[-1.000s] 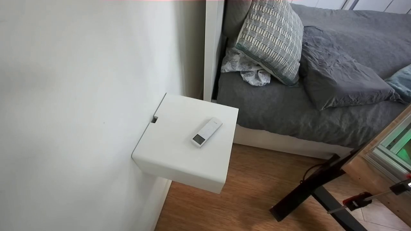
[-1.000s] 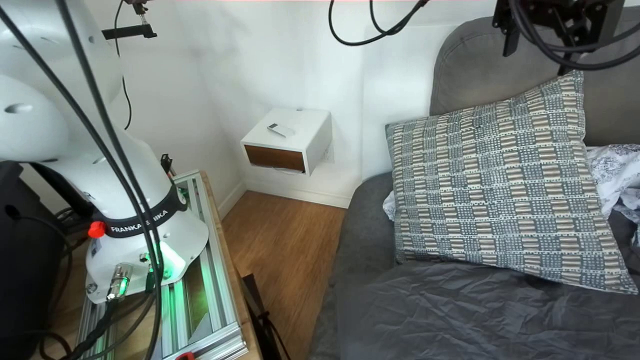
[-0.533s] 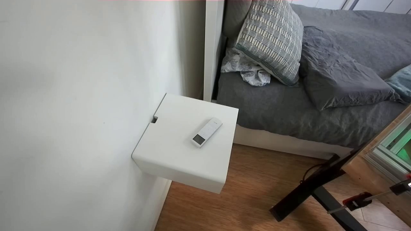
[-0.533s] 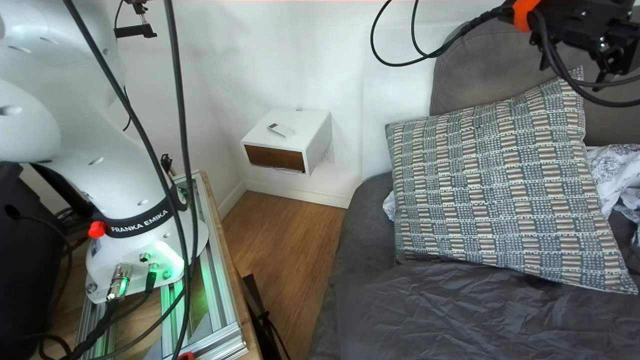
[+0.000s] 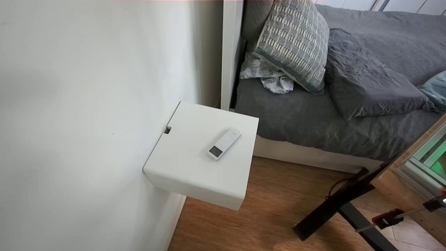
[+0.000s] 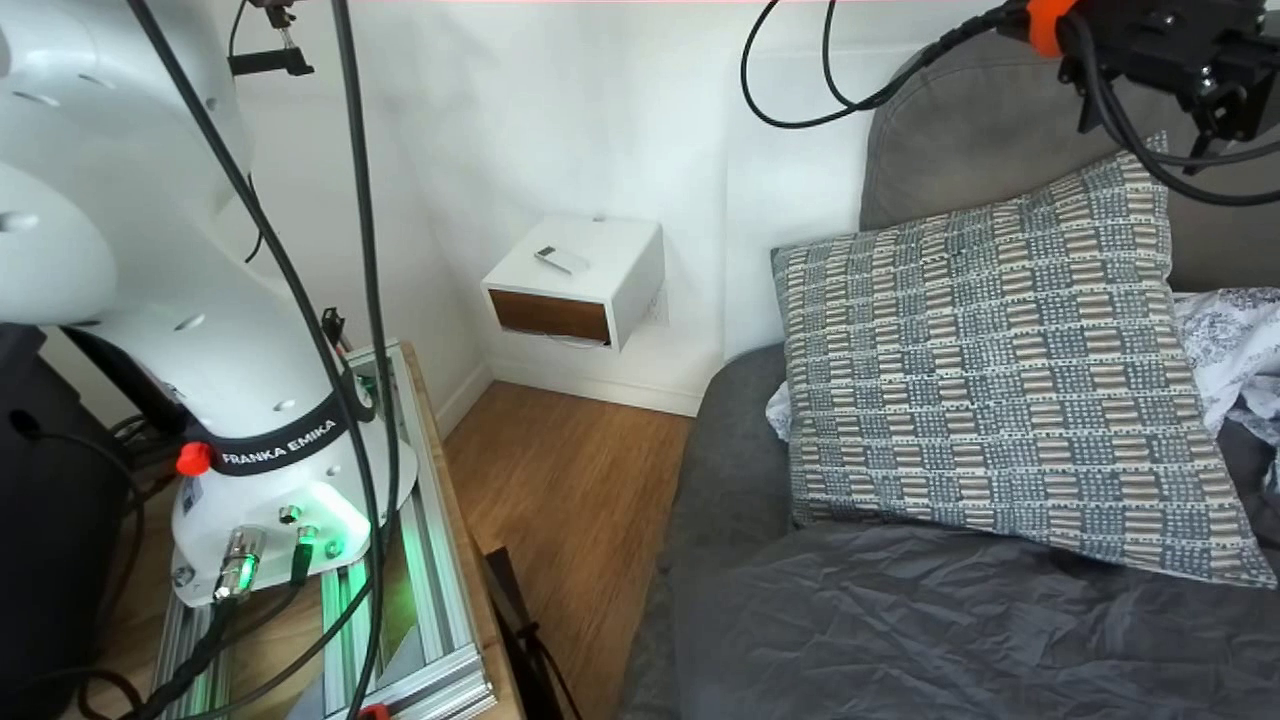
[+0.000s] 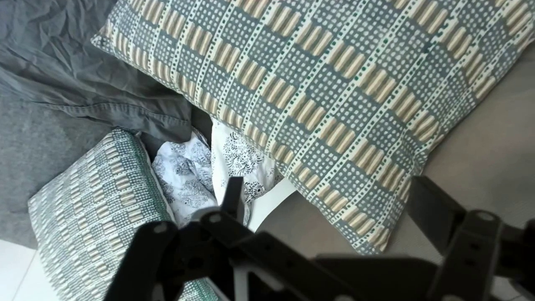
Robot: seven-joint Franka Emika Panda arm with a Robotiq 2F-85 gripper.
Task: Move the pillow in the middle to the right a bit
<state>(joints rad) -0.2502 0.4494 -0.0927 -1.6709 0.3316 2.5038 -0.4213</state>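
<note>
A large patterned pillow (image 6: 1000, 380) in grey-green, white and tan leans on the grey headboard (image 6: 960, 140). It fills the upper part of the wrist view (image 7: 313, 83). A patterned pillow also shows near the headboard in an exterior view (image 5: 296, 38). My gripper (image 7: 328, 194) is open and empty. In the wrist view one pillow corner lies between its fingers; whether they touch it I cannot tell. In an exterior view the gripper (image 6: 1145, 145) is by the pillow's upper corner, partly hidden by cables. A second patterned pillow (image 7: 92, 213) shows lower left in the wrist view.
A crumpled grey pillow or cover (image 6: 950, 620) lies in front of the patterned pillow. White floral cloth (image 7: 184, 171) lies between the two patterned pillows. A white nightstand (image 5: 188, 164) with a remote (image 5: 224, 143) is mounted on the wall. Black cables (image 6: 800, 122) hang from the arm.
The gripper has moved right and slightly down in an exterior view since a second ago, then slightly up over the last half second. The pillows have not visibly moved.
</note>
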